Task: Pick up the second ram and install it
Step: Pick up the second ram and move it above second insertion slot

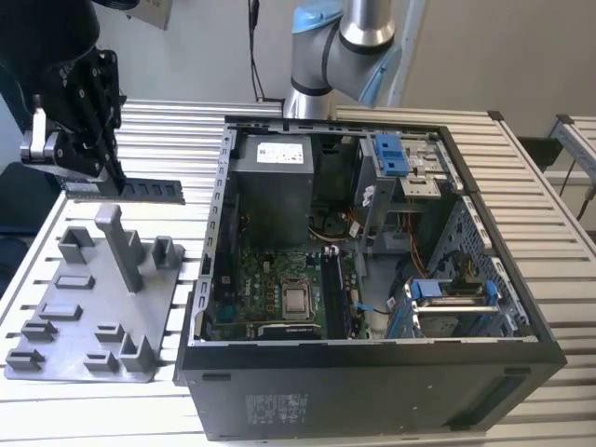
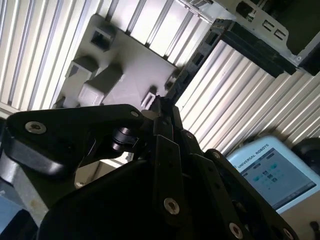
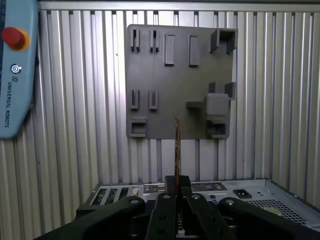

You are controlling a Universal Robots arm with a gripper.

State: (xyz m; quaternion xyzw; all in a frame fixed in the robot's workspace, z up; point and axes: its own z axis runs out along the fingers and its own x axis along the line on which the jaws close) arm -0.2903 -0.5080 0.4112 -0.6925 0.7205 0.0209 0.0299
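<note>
The second ram [image 1: 140,190] is a thin dark stick held level in the air above the grey fixture plate [image 1: 84,321], on the exterior view's left. My gripper [image 1: 102,182] is shut near the middle of it. One end of the stick points toward the open computer case [image 1: 372,358]. In the first wrist view the ram [image 3: 176,142] shows edge-on between my fingers [image 3: 170,186], with the fixture plate [image 3: 175,80] behind it. In the second wrist view the ram [image 2: 192,62] runs out from the gripper [image 2: 162,112] toward the case.
The case lies open on the slatted table, with the motherboard [image 1: 279,279] and its long black slots [image 1: 333,293] inside. Upright posts [image 1: 119,244] stand on the fixture plate below the ram. A teach pendant [image 3: 15,75] lies on the table beside the fixture.
</note>
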